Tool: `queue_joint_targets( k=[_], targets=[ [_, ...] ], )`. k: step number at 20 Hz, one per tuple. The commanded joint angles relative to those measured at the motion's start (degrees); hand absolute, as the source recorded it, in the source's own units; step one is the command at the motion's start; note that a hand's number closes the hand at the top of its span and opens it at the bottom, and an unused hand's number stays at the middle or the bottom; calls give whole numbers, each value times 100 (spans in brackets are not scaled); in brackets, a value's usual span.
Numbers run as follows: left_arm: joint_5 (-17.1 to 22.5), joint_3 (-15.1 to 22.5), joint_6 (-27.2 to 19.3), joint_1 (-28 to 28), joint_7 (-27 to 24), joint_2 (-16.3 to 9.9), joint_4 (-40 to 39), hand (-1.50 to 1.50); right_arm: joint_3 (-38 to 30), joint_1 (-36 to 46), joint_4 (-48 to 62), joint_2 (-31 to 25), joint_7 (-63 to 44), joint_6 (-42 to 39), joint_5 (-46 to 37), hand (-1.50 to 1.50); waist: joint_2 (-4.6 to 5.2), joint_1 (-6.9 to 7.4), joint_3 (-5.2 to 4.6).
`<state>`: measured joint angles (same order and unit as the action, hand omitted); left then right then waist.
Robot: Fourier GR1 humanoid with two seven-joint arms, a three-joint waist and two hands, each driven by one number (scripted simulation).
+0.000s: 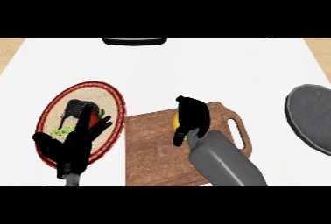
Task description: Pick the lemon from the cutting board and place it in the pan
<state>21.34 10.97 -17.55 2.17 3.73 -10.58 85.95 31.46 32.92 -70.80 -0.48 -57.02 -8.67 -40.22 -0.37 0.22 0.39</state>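
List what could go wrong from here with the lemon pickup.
1. The right hand covers most of the lemon; only a yellow sliver shows at its left side, so the lemon may roll off toward that side of the cutting board.
2. The pan lies far to the right, partly out of view, so the carry is long and the lemon could slip.
3. The left hand rests over the plate and might disturb it if it moves.

lemon (176,121) yellow | cutting board (155,153) brown | pan (313,116) grey (plate (115,98) rim seemingly red)
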Motion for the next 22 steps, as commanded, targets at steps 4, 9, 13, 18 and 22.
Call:
queue_joint_targets(
  k=[4,9,13,18,22],
  targets=[
    [-83,-175,43,224,42,-102,-329,0,302,229,798,46,879,580,-343,150,56,67,-39],
    [-198,-174,-59,-94,88,100,-652,0,728,-192,473,46,667,996,-423,150,44,18,-39],
    [-264,-216,-109,17,111,72,-545,0,433,-361,69,-350,1054,338,-469,150,27,-46,-39],
    [-91,-336,-3,374,200,-123,-200,0,1607,-2153,-1779,-1307,1679,220,-498,150,-44,-247,-37],
    [-165,-283,-76,544,-62,60,-239,0,1729,-2764,-3240,-2479,1757,362,-898,150,-38,-268,-43]
  ],
)
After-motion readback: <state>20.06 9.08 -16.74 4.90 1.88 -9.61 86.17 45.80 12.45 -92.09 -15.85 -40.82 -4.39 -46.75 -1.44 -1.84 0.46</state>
